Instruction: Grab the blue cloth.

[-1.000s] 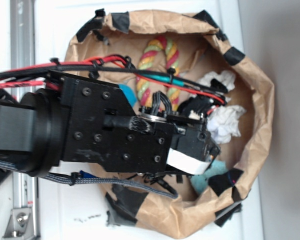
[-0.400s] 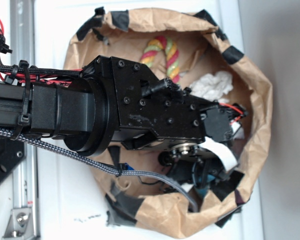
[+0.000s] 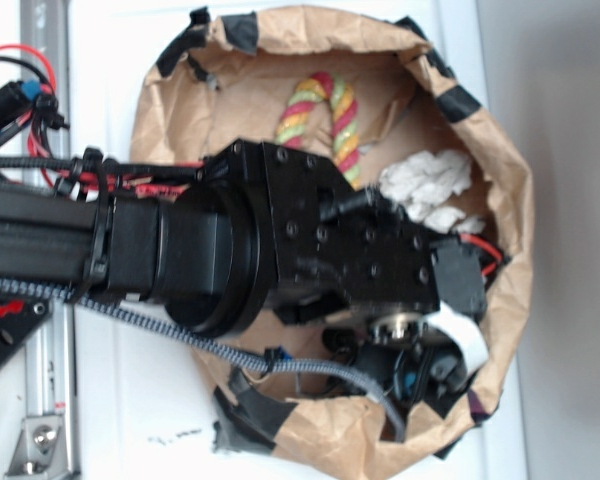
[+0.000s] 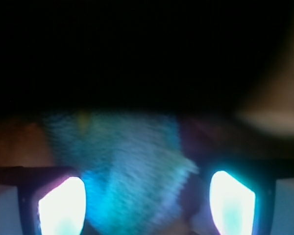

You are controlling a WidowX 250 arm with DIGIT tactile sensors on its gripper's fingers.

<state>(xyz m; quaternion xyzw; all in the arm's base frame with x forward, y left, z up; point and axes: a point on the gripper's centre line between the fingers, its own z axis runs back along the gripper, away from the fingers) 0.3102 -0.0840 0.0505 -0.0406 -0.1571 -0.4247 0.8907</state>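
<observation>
The blue cloth [image 4: 132, 166] is a fuzzy teal lump that fills the middle of the wrist view. It lies between my two glowing fingertips [image 4: 61, 205], touching the left one, with a dark gap before the right one. My gripper [image 4: 147, 203] is open around it. In the exterior view the gripper [image 3: 420, 375] points down into the lower right corner of the brown paper bag [image 3: 510, 230]. Only a sliver of the blue cloth [image 3: 397, 384] shows there under the black wrist.
A red, yellow and green rope toy [image 3: 325, 115] lies at the back of the bag. A white wrinkly cloth [image 3: 425, 185] sits at the right, close beside the wrist. Black tape patches line the bag's rim. A metal rail [image 3: 45, 400] runs along the left.
The arm has swung toward the bag's lower right corner and dropped over the blue cloth, which was only partly in sight a second ago and is now nearly covered.
</observation>
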